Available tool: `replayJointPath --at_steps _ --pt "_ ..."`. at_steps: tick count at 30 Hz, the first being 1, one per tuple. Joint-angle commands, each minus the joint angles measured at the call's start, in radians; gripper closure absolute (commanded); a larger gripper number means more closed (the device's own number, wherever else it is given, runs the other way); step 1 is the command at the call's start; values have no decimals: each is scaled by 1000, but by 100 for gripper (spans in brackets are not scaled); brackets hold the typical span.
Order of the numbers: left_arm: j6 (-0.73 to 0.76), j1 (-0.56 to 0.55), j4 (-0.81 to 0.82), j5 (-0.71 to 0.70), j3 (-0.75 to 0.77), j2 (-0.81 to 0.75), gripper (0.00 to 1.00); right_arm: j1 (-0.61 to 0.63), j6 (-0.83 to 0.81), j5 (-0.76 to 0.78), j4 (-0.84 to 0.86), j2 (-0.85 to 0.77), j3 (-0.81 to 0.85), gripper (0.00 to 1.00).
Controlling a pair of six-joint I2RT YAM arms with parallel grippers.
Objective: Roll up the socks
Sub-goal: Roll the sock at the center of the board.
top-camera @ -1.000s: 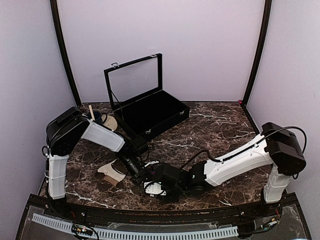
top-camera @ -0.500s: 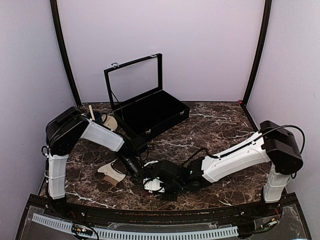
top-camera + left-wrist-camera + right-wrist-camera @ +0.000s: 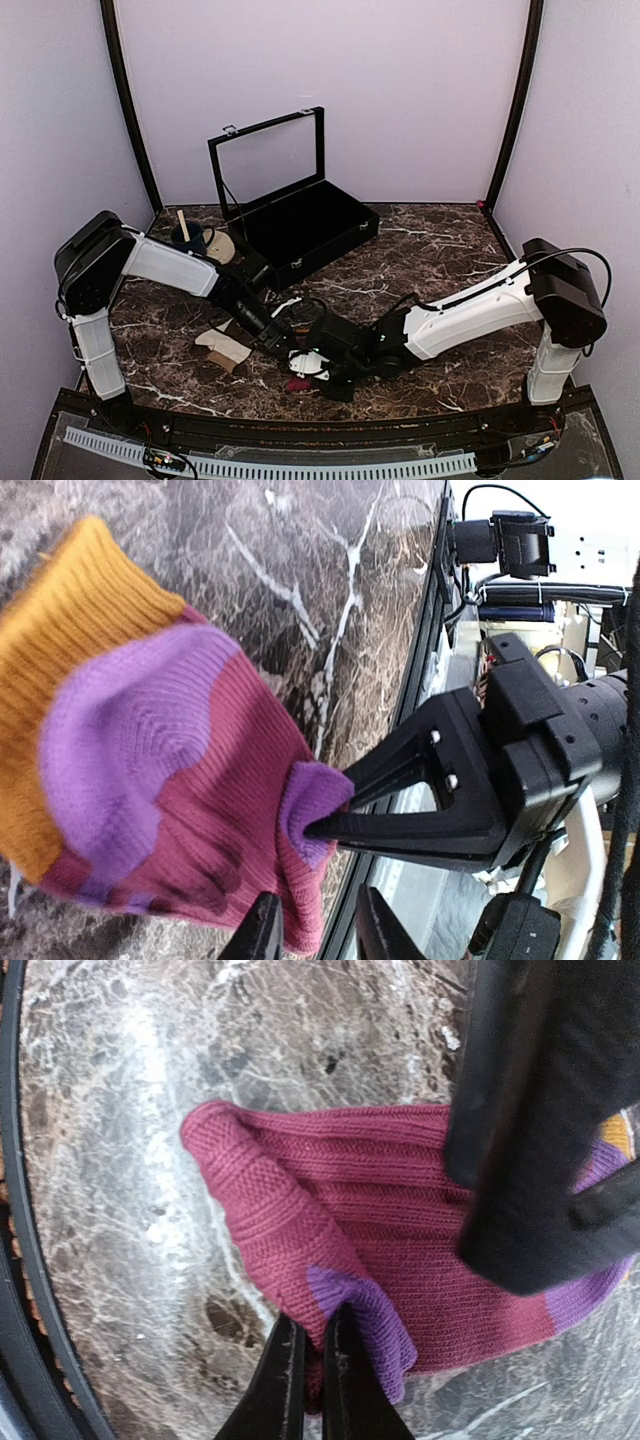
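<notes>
Near the table's point(image 3: 450, 260) front edge the magenta sock point(image 3: 400, 1250) lies flat. Its long axis runs from the orange band to a purple tip. The right gripper point(image 3: 315, 1322) is clamped on that tip, fingers nearly together. The left gripper point(image 3: 315, 898) stands parted at the sock's edge. The cream sock point(image 3: 222, 348) lies slightly farther back, to the left.

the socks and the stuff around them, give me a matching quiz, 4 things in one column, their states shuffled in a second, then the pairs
1 magenta sock
2 cream sock
3 black case
4 dark blue cup

a lid raised
b pale stick in it
c pinched by the right gripper
d lying loose, nothing gripping it

Pairs: 1-c, 2-d, 3-a, 4-b
</notes>
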Motion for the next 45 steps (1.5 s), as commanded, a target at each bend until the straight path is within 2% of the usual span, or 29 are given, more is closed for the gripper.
replayJointPath --at_steps 1,12,28,37,45 --pt "-61 3 99 -50 -56 -72 72 -3 81 -101 -119 15 -9 100" --pt "-119 6 235 -204 -188 -181 71 -91 179 -331 -179 34 27 100" --pt "-179 -1 418 -304 -372 -389 70 -242 251 -691 -190 77 25 100" --pt "-107 -156 349 -530 -379 -517 67 -303 288 -836 -194 120 37 100" --pt "-32 -276 313 -702 -387 -564 63 -343 317 -912 -231 151 61 100"
